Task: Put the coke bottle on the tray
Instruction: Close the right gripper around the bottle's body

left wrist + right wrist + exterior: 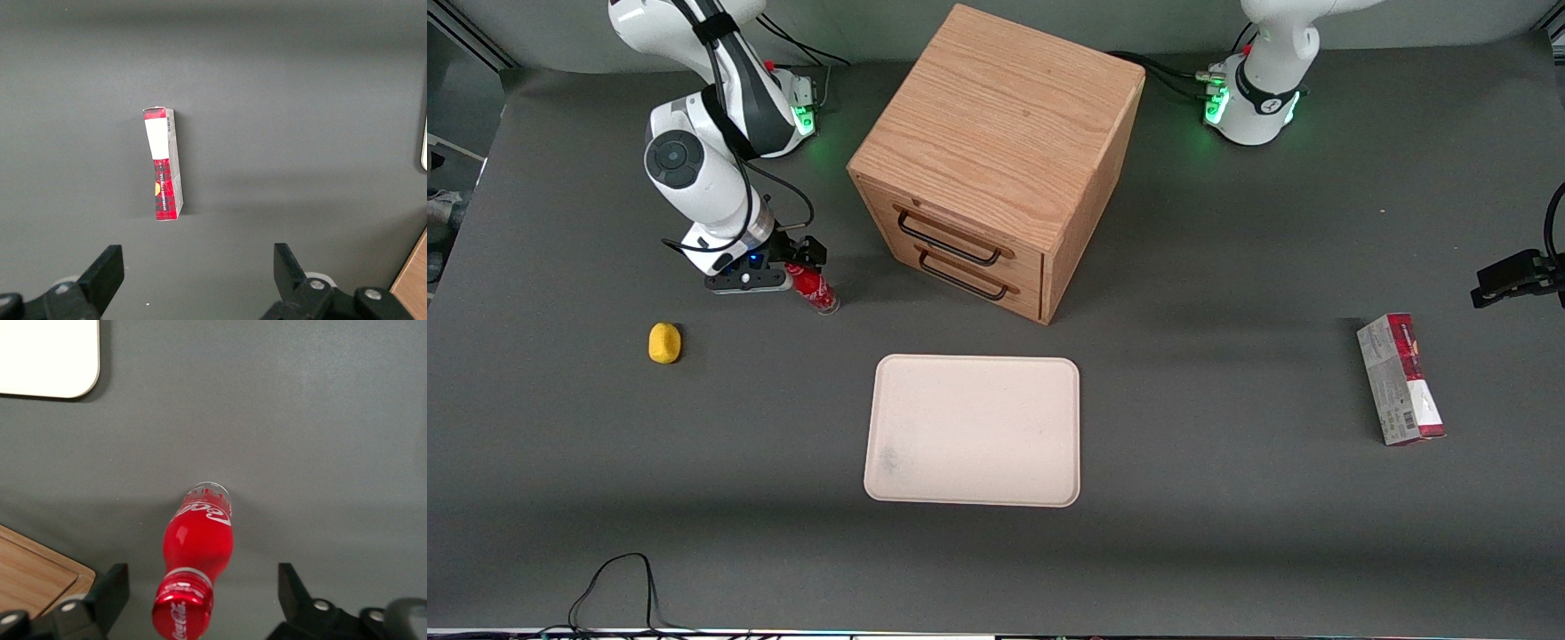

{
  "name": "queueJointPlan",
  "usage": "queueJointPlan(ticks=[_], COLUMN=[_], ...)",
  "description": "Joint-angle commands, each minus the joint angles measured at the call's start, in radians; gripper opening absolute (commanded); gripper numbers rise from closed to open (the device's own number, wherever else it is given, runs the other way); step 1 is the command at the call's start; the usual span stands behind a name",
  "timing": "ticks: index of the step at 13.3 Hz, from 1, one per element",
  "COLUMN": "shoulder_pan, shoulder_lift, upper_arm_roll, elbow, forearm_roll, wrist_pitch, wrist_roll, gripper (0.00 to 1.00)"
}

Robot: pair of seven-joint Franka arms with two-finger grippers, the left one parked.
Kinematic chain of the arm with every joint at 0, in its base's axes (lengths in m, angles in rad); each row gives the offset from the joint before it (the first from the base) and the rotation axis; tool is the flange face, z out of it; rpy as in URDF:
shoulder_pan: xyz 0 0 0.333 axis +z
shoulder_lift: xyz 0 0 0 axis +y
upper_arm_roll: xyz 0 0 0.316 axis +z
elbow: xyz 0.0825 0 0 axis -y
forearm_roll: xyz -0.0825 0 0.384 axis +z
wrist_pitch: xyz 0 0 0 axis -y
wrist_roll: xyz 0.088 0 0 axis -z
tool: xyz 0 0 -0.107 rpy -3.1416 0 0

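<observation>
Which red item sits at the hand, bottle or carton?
The coke bottle, red-capped, between the open hand's fingers. The red-and-grey carton lies toward the parked arm's end.

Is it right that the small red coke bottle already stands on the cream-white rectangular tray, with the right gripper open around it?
Not quite. The small red coke bottle stands on the dark grey table, not on the cream-white rectangular tray, which is nearer the front camera, as the front view shows. The right gripper is indeed open around it.
</observation>
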Motion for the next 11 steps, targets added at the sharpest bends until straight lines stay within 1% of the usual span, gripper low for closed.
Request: queueJointPlan(ticks=[1, 2, 3, 5, 6, 9, 10, 11], shoulder_pan=[0.016, 0.016, 0.016, 0.016, 0.016, 0.016, 0.016, 0.016], shoulder_lift=[-0.002, -0.004, -0.004, -0.005, -0.006, -0.013, -0.021, -0.030], upper_arm_roll=[-0.003, -0.003, -0.003, -0.003, -0.003, -0.002, -0.002, -0.002], elbow=[0.007, 0.007, 0.007, 0.007, 0.008, 0.019, 0.036, 0.078], forearm_roll=[0.001, 0.001, 0.001, 0.001, 0.001, 0.001, 0.001, 0.001], wrist_pitch=[0.005, 0.005, 0.003, 0.002, 0.000, -0.004, -0.032, -0.094], wrist_roll=[0.035, 0.035, 0.035, 0.035, 0.036, 0.036, 0.038, 0.036], gripper=[0.70, 0.53, 0.38, 0.04, 0.00, 0.00, 0.00, 0.00])
